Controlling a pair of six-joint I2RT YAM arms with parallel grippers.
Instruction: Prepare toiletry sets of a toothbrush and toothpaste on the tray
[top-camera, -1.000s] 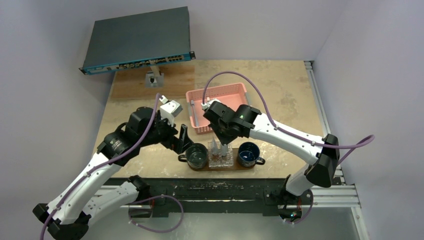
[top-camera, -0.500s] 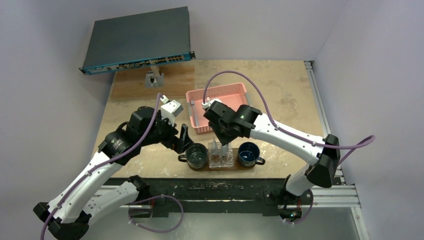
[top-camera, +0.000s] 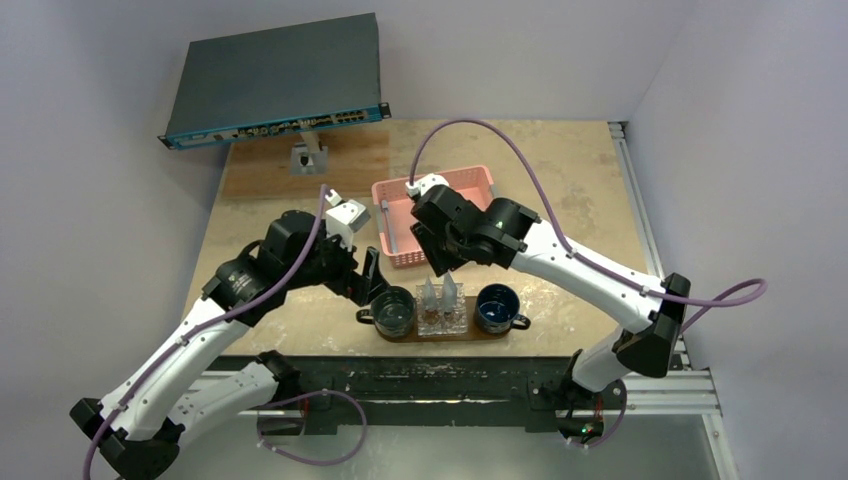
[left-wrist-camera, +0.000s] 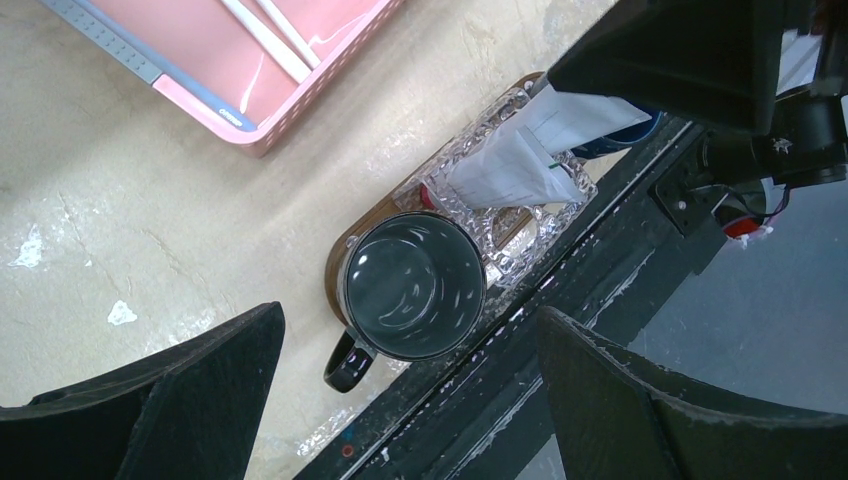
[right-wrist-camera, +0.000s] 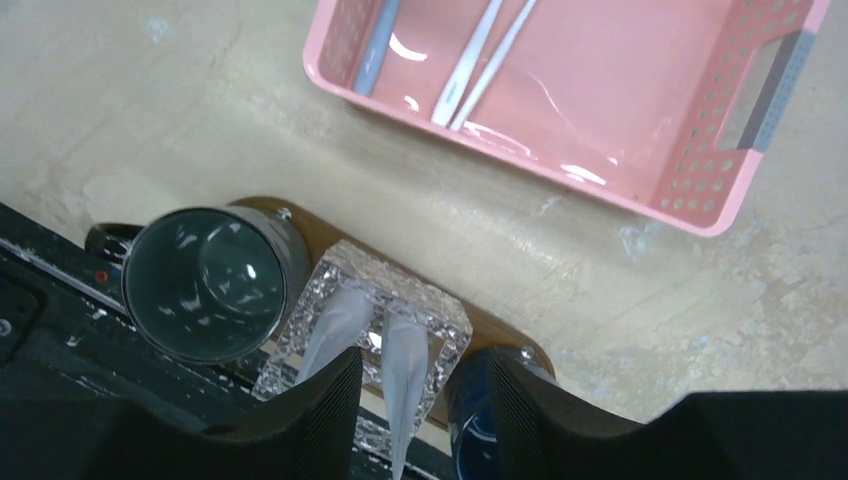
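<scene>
Silver tubes (right-wrist-camera: 405, 365) released in holder (right-wrist-camera: 445, 330); right pincer (right-wrist-camera: 420, 410) now half-open, empty, lifted; left pincer (left-wrist-camera: 405, 395) wide, empty.

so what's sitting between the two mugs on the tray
A clear glass holder with two silver-grey tubes standing in it, clearest in the right wrist view.

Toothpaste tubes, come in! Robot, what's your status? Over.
Left gripper open over mug; right gripper open above tubes, not touching. Tubes standing in glass holder on tray. Toothbrushes in pink basket. Nothing seen blocking them.
</scene>
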